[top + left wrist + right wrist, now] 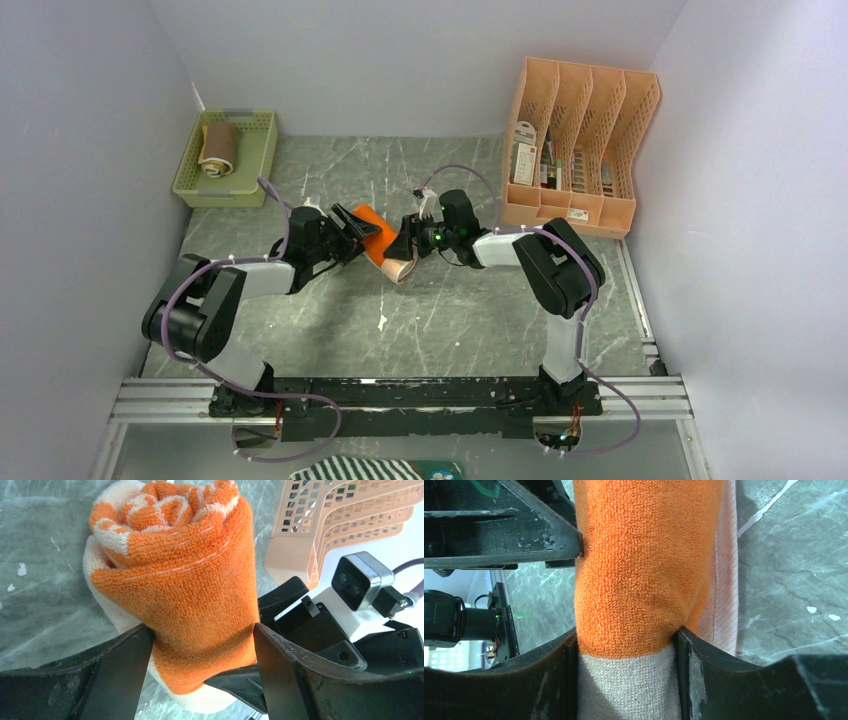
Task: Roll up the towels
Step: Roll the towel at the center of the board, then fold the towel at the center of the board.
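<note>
Two towels are lying rolled. The orange towel (pixel 386 246) is being held at the middle of the tabletop (pixel 440 310). The left end effector (pixel 358 232) is clenching it from one side, and the right end effector (pixel 411 238) is clenching it from the other. The tan towel (pixel 218 148) is resting inside the green basket (pixel 256 150), well apart at the far left corner.
</note>
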Robot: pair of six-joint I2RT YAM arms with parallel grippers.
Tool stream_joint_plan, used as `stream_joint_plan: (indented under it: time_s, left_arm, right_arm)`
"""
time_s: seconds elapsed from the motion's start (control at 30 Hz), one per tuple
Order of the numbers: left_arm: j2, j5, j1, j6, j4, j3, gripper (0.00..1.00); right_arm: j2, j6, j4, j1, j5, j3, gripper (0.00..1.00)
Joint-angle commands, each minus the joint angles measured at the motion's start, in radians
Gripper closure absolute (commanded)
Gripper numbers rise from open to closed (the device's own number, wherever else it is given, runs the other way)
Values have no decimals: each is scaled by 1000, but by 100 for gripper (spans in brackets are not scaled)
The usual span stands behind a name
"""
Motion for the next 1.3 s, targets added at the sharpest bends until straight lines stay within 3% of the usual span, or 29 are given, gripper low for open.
stream_joint_plan:
  time_s: [0.0, 0.17, 0.3, 0.37, 0.53, 1.0, 1.03, 1.13, 1.27]
  left_arm:
    - [15, -77, -24, -36, -6, -7, 15]
    - [4, -162, -24, -63, -73, -16, 13]
    - [-7, -186, -25, -120, -5, -65, 8]
    - [-10, -174, -25, -137, 58, -86, 0]
    - [11, -159, -31, -155, 117, -97, 0]
    - [262, -109, -65, -277, 580, -141, 0]
    - [270, -105, -67, -278, 600, -140, 2]
    - [267, -103, -71, -259, 611, -139, 20]
    - [204, -102, -71, -166, 482, -97, 43]
  right_arm:
    - [-3, 22, 66, 2, -49, -14, 43]
    - [-22, 3, 67, 1, -60, -24, 43]
    - [-32, -3, 77, 2, -78, -33, 43]
    - [-38, -5, 83, 2, -86, -39, 43]
    - [-49, -15, 85, 6, -104, -47, 44]
    - [-90, -19, 144, 23, -191, -86, 45]
    - [-93, -26, 140, 23, -192, -87, 45]
    - [-94, -37, 134, 25, -200, -88, 45]
    - [-104, -62, 117, 25, -193, -89, 45]
